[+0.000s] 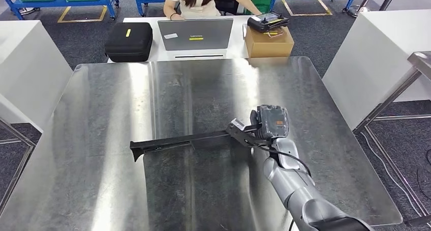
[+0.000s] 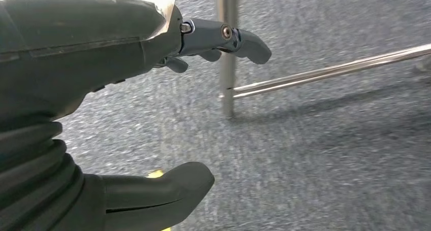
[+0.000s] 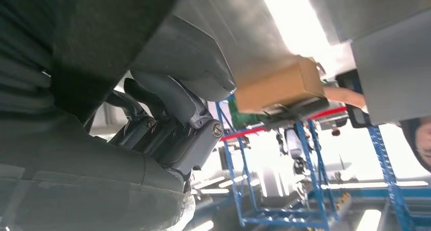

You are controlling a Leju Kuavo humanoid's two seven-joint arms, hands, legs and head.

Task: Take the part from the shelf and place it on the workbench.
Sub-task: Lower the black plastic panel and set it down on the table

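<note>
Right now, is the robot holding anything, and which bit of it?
Yes. The right hand holds the long black part by its right end, over the metal workbench. The left hand holds nothing.

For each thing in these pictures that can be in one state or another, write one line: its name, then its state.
Black part: held above the workbench, one end held.
Right hand: gripping the part's end.
Left hand: hanging over the carpet, fingers apart, holding nothing.
Laptop: open, lid facing the robot.
Black case: closed.
Cardboard box: closed, a device on top.
</note>
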